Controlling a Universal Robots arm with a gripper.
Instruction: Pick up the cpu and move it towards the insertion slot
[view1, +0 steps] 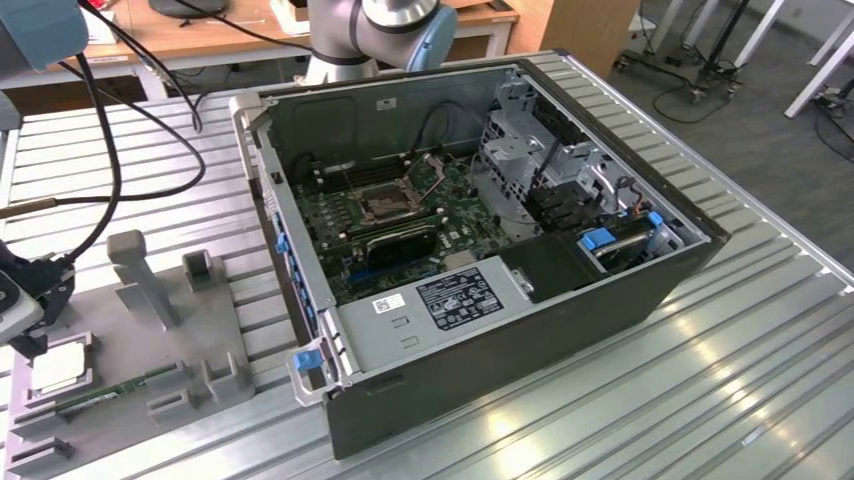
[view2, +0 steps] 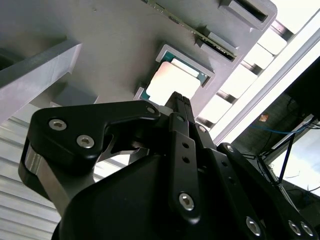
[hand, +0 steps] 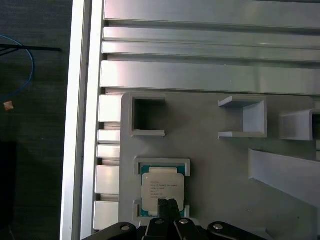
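Looking down the closed tool (hand: 168, 204) in the first wrist view: fingers pressed together, no gap visible, nothing pinched between them. Same in the second wrist view, thin black fingertips (view2: 180, 100) side by side, right over the cpu (view2: 170, 82). No contact: tips over the cpu (hand: 162, 187), clear of the metal face. Not lifted. Cpu flat in a square recess of the grey tray (hand: 220, 170), silvery face up, greenish rim showing at the recess edges. Other open-topped recesses and upright holders on the same tray, none of them touching the tool.

In the exterior view, at the far left: tool (view1: 30, 338) low over the tray (view1: 147, 330), cpu (view1: 60, 370) directly beneath. Just beside the cpu, toward the exterior view's right, a long narrow green memory stick (view1: 120, 392) lying in the tray. Well apart, further toward the exterior view's right: open computer case (view1: 534, 330) on its side on the slatted metal counter (view1: 694, 400), motherboard facing up. Inside it, the insertion slot (view1: 387, 205), silver frame, dark centre. Black cables (view1: 120, 150) trailing over the counter toward the tool.
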